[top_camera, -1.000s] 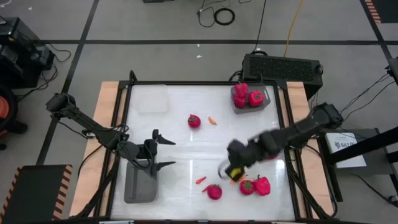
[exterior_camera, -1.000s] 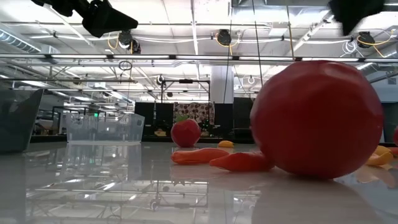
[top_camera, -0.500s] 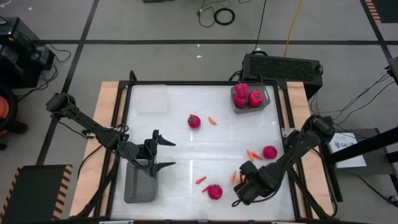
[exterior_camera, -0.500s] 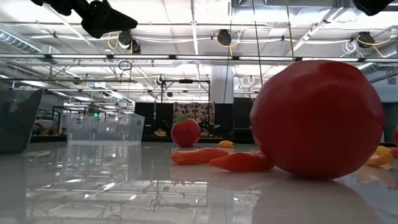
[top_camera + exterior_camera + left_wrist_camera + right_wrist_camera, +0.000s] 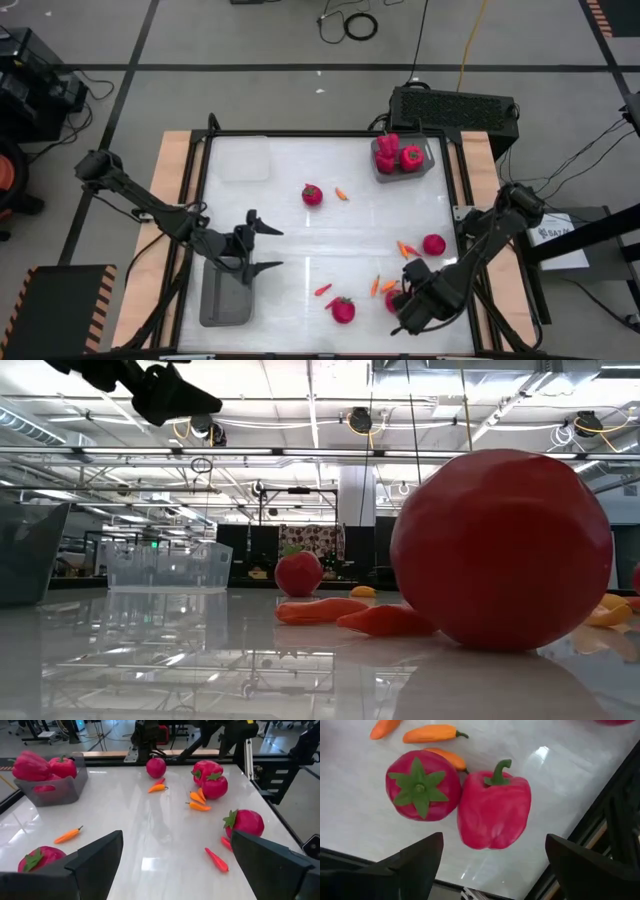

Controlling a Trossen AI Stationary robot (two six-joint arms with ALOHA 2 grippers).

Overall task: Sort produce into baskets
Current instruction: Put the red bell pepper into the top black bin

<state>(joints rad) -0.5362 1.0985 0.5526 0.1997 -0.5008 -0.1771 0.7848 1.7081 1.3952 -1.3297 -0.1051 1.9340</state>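
Observation:
My right gripper [image 5: 412, 306] is open near the table's near right corner, above a red bell pepper [image 5: 493, 811] and a round red fruit [image 5: 422, 785]. Both lie on the table, touching each other, and the open fingers stand on either side of the pepper. My left gripper [image 5: 258, 245] is open and empty, beside the grey basket [image 5: 225, 296] at the near left. A second grey basket [image 5: 403, 158] at the far right holds red peppers. A clear basket [image 5: 245, 158] stands at the far left. More round fruits [image 5: 312, 194] [image 5: 433, 244] [image 5: 343, 309] and small chillies [image 5: 322, 290] [image 5: 405, 248] lie loose.
Orange chillies [image 5: 432, 733] lie just beyond the pepper and the fruit. The table's dark frame rail [image 5: 615, 815] runs close beside the pepper. A black box [image 5: 455, 110] sits behind the far right basket. Bare table shows in the middle [image 5: 290, 240].
My right gripper has gone toward the table's right edge and a little toward its near edge, from the middle right to over the pepper and round fruit. The left arm has kept still.

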